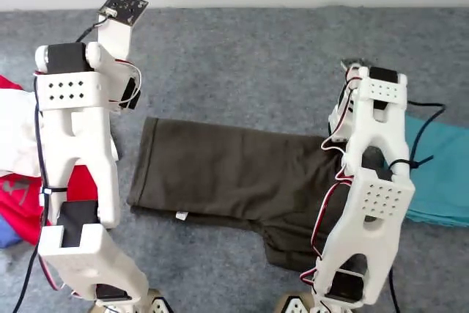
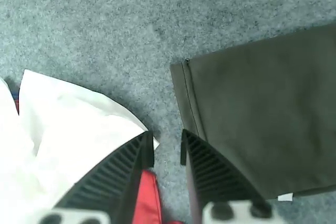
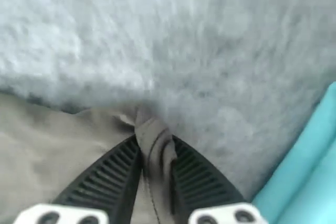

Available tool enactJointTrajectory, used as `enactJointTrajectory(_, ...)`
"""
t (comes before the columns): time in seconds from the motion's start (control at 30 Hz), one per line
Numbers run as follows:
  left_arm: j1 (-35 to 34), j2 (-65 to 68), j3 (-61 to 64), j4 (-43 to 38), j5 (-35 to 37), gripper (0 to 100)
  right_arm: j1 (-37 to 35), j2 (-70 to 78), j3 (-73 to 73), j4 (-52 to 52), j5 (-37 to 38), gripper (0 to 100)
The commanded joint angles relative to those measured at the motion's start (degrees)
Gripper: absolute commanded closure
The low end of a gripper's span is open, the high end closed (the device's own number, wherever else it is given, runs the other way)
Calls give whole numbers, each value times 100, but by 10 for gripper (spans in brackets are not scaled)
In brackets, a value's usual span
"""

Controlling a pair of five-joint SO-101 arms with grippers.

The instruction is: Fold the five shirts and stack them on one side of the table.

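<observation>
Olive shirt (image 1: 220,174) part-hidden by right arm (image 1: 374,181), right fingers (image 3: 113,174) pinching its fabric, left fingers (image 2: 210,171) slightly parted, empty

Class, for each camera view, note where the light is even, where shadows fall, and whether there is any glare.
High view: soft, even light on the grey table, faint shadow edging the olive shirt, no glare. Left wrist view: the white shirt is brightest, beside the left gripper. Right wrist view: darkest where the right gripper pinches a fold of the olive shirt.
</observation>
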Motion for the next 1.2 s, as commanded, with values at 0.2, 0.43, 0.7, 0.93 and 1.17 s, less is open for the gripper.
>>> enactJointTrajectory(0.2, -26, -26, -207, 70, -35, 904, -66, 312, -1758, -813, 1134, 990)
enactJointTrajectory(0.43, 167, -105, -215, 97, -53, 904, -92, 435, -2470, -92, 1345, 798)
enactJointTrajectory(0.7, 800, -255, -215, 97, -53, 898, -66, 48, -3771, 1631, 677, 685)
enactJointTrajectory(0.93, 1512, -220, -207, 97, -316, 898, 453, -1640, -2725, 1622, 615, 705)
enactJointTrajectory(1.17, 2505, -185, -189, 53, -325, 898, 1103, -4312, -255, 1613, 1134, 989)
